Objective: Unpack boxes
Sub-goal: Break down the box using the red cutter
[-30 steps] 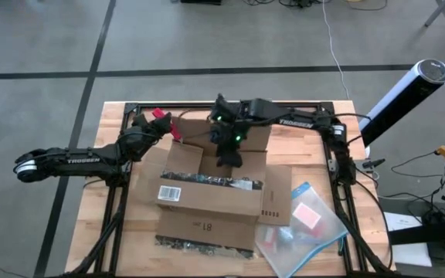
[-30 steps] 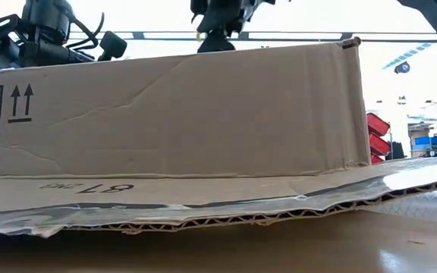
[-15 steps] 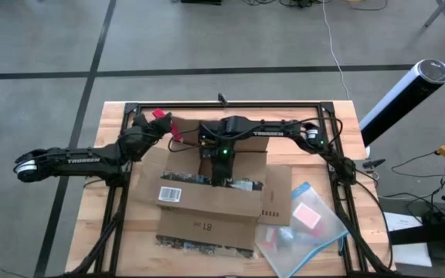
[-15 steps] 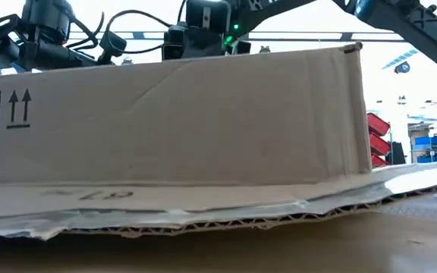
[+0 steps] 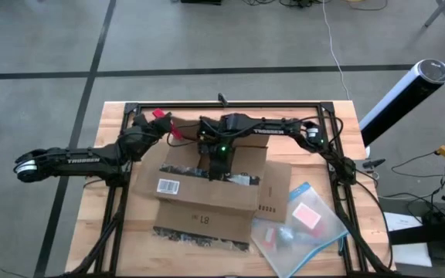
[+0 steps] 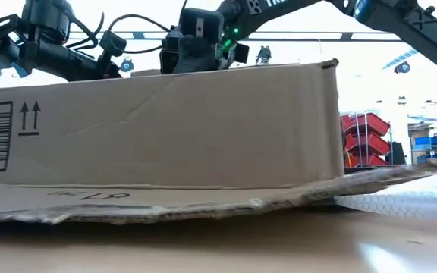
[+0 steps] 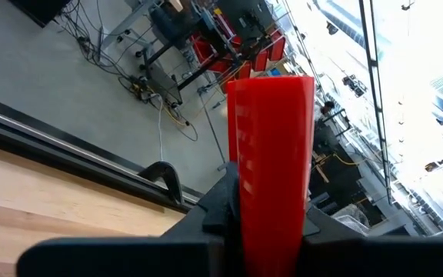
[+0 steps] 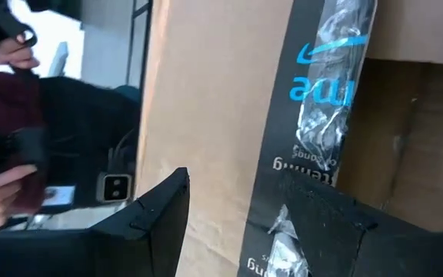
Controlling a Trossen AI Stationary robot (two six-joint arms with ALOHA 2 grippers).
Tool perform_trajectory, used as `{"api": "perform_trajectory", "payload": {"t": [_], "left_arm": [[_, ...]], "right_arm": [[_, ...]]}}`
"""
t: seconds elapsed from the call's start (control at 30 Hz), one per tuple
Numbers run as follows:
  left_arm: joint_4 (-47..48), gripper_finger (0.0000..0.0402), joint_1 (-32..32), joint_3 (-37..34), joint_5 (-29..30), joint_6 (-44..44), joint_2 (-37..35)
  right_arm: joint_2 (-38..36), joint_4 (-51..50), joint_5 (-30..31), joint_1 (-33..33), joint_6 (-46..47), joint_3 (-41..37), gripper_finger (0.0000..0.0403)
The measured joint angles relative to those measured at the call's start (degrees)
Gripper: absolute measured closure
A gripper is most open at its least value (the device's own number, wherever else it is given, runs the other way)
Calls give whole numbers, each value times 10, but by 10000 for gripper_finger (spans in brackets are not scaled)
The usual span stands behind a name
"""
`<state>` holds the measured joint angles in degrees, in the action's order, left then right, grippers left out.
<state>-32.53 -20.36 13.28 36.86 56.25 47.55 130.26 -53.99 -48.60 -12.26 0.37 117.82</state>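
Observation:
The brown cardboard box (image 5: 207,205) stands open on the table's middle, its flaps spread on the wood and a white barcode label on its near wall (image 6: 165,129). My right gripper (image 5: 219,168) reaches down into the box from the far side. Its fingers are open and straddle a cardboard face with black tape (image 8: 314,92). My left gripper (image 5: 154,122) hovers at the far left, clear of the box, shut on a small red tool (image 5: 161,116). My left gripper pinches the red tool's lower end (image 7: 271,223) between its two fingers. The tool sticks straight out past the fingertips, clear of the table. My right gripper's fingers (image 8: 160,219) stand at the taped cardboard inside the box, pointing down; I cannot tell whether they touch it.
A clear plastic pouch (image 5: 304,224) with a blue edge and a red card inside lies on the table at the near right, beside the box's right flap (image 5: 275,193). A black frame (image 5: 230,104) runs along the table's far edge and sides.
My right gripper has come from above the box's far flap toward the near edge and down into the box. The box has slid a little toward the far edge and turned slightly; the pouch has stayed put.

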Motion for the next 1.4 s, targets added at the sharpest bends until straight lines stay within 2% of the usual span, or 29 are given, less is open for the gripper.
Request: {"api": "perform_trajectory", "payload": {"t": [0.2, 0.4, 0.97, 1.2, 1.4], "left_arm": [[0, 373, 0, 0, 0, 0, 0], [0, 373, 0, 0, 0, 0, 0], [1, 373, 0, 0, 0, 0, 0], [0, 373, 0, 0, 0, 3, 0], [0, 373, 0, 0, 0, 3, 0]], "right_arm": [[-2, 5, 10, -14, 12, 0, 208], [-2, 6, 52, -21, 12, 0, 208], [0, 3, 38, -9, 12, -2, 208], [2, 1, 115, -11, 5, -2, 208], [2, -3, 58, -9, 18, -2, 208]]}}
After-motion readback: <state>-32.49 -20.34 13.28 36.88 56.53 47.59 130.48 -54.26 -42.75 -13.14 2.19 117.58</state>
